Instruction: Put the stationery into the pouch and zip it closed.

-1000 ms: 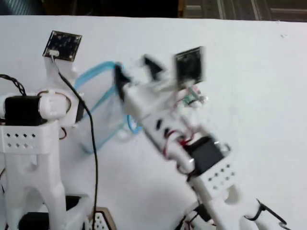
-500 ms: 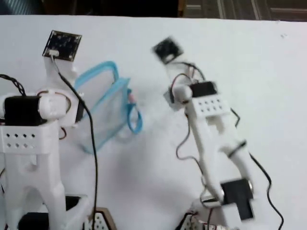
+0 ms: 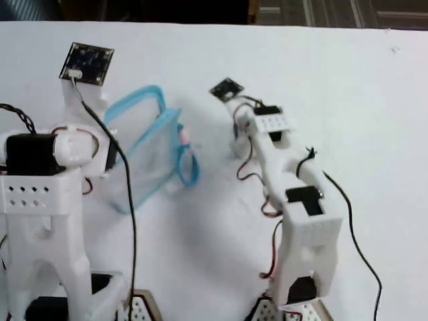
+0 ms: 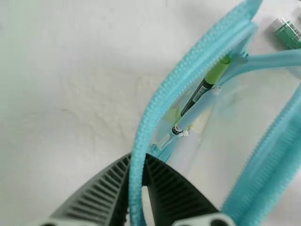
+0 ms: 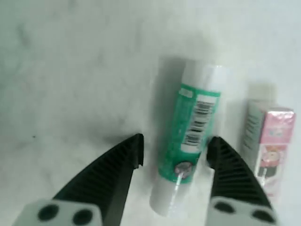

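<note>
We find the left claw pinching the blue zipper edge of the pouch, with one ribbed jaw on either side of the strip. The pouch's mouth stands open, its two zipper strips well apart. Inside it a pen with a green end lies slanted against the clear wall.

From the high view we place the pouch on the white worktop between the two arms. It is just beside the left arm and near, but apart from, the lowered wrist of the right arm.

In the right wrist view the right claw is spread wide over the worktop. The glue stick, green and white, lies flat between its jaws. One jaw stands clear of the stick. The other is close against its side, and we cannot tell whether they touch.

Just beside the glue stick, outside the claw, lies a small pink box, roughly parallel to it.
</note>
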